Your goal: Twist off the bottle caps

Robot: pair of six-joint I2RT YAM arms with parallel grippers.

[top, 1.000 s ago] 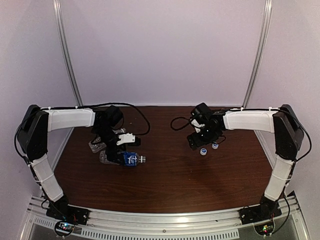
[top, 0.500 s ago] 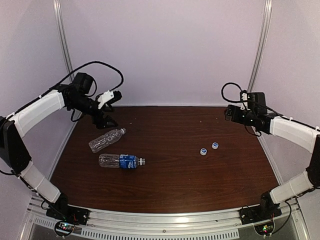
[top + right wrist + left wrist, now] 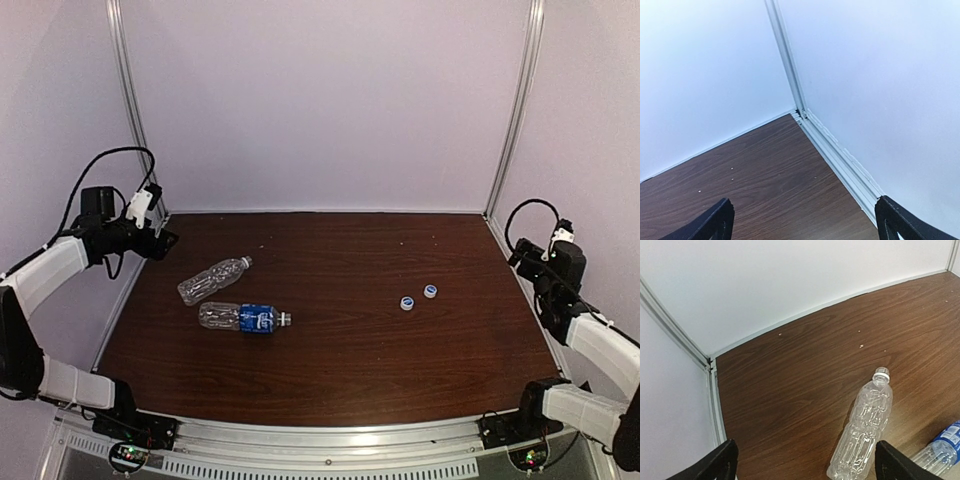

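Note:
Two clear bottles lie on the brown table at the left. The unlabelled bottle (image 3: 213,280) lies behind the blue-label bottle (image 3: 243,318); both necks are uncapped. Two small white caps (image 3: 407,303) (image 3: 430,292) sit apart from them at the right centre. In the left wrist view the unlabelled bottle (image 3: 863,432) lies between my fingertips, well below them, and the blue label (image 3: 946,441) shows at the right edge. My left gripper (image 3: 162,238) is open and empty, high over the table's far left edge. My right gripper (image 3: 518,258) is open and empty at the far right edge.
White enclosure walls with metal corner posts (image 3: 128,100) (image 3: 518,100) surround the table. The right wrist view shows the back right corner rail (image 3: 840,155) and bare wood. A metal rail (image 3: 330,450) runs along the near edge by the arm bases.
Both arms have pulled back from the table's middle to the side edges and folded down. The bottles and caps lie where they were half a second ago.

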